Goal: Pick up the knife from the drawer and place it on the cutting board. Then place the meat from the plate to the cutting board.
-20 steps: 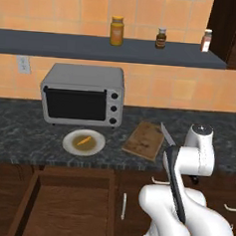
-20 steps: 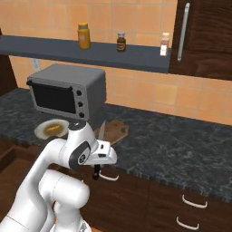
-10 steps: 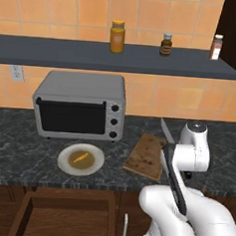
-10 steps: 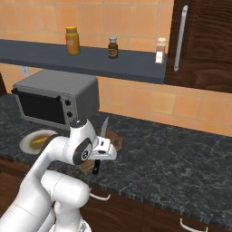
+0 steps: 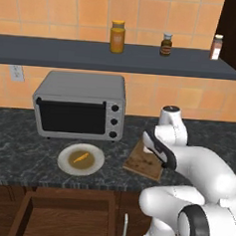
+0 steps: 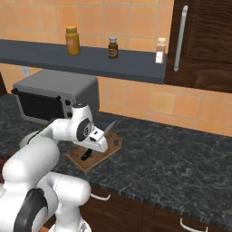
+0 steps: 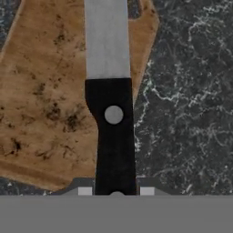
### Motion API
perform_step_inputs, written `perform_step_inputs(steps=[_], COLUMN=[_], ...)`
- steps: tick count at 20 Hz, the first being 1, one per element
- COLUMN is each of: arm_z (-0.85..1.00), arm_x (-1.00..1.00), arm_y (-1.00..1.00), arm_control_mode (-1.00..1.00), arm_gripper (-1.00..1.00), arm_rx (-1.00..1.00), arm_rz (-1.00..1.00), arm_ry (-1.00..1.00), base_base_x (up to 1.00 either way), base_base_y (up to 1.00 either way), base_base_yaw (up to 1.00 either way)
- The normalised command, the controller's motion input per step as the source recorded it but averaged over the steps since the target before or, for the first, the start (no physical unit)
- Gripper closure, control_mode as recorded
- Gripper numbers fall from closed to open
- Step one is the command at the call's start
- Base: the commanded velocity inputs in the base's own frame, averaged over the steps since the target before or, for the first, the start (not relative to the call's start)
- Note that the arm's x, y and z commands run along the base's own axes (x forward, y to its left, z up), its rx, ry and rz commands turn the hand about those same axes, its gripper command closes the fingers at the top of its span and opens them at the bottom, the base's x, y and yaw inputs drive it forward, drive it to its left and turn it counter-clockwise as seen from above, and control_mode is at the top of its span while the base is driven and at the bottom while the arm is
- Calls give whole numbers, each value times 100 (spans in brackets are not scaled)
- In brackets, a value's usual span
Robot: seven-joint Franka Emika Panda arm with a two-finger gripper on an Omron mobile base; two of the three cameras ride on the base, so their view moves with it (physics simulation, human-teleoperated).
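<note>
My gripper (image 7: 115, 190) is shut on the black handle of the knife (image 7: 113, 123). Its silver blade (image 6: 110, 127) points away, out over the brown cutting board (image 7: 45, 91). In the right base view the gripper (image 6: 90, 147) hangs low over the cutting board (image 6: 105, 150), with the blade tilted up past the far edge. The cutting board (image 5: 139, 164) lies right of the off-white plate (image 5: 64, 162), where the orange-yellow meat (image 5: 81, 158) lies in the middle. The drawer (image 5: 63, 220) stands pulled out below the counter's front edge.
A grey toaster oven (image 5: 78, 105) stands behind the plate. Jars and bottles (image 5: 117, 36) line the dark shelf above. A dark cabinet with a long handle (image 6: 180, 38) is at the right. Black stone counter (image 6: 181, 158) stretches to the right of the board.
The whole picture has shifted as the base drove nearer to the counter. My gripper, still shut on the knife, has come down closer over the cutting board.
</note>
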Motion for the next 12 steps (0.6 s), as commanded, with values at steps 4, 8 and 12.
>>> perform_step_inputs(steps=[4,8,12], arm_z=[-56,-62,-45], arm_x=[13,27,51], arm_y=[11,10,36], arm_control_mode=[-100,-100,-100], arm_gripper=[100,100,-100], arm_rx=[22,14,2], arm_rz=[-4,-4,-6], arm_ry=[19,4,0], base_base_x=[0,0,0], base_base_y=[0,0,0], base_base_yaw=[0,0,0])
